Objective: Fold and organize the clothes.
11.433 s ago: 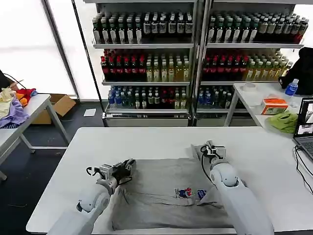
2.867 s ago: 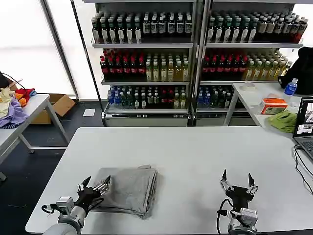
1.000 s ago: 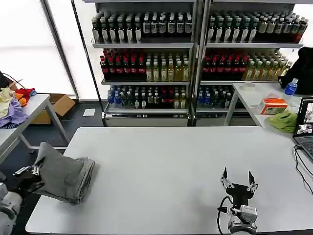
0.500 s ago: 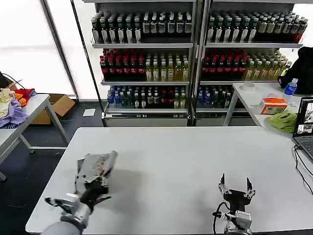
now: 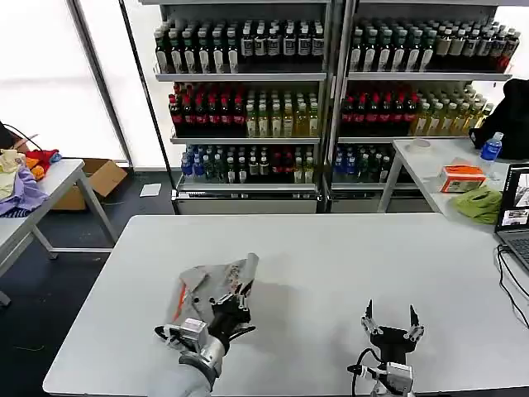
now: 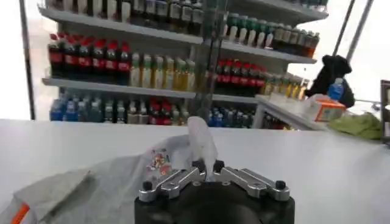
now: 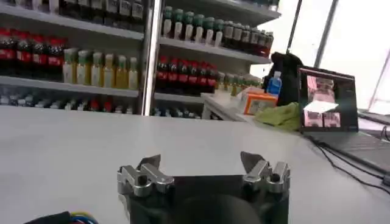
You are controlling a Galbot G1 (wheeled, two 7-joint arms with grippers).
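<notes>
Step in hand: carrying. Your left pincer (image 5: 221,308) is clamped on a fold of the grey shirt (image 5: 212,284) and holds it up over the near-left part of the white tabletop (image 5: 331,248); whether any hem touches the surface cannot be told.

Right pincer (image 5: 388,321): parked at the near right edge, fingers spread wide, nothing between them.

Next move, as a judgement: you need a clear landing spot on the tabletop, a level descent so the layers land stacked, and release only once the cloth rests flat.

Item: one grey shirt, soft fabric, bunched into a loose bundle with layers slipping apart. From the left wrist, the small multicoloured chest print (image 6: 159,162) faces up and an orange edge (image 6: 19,214) peeks out at one corner. It will likely need squaring up after you set it down.
</notes>
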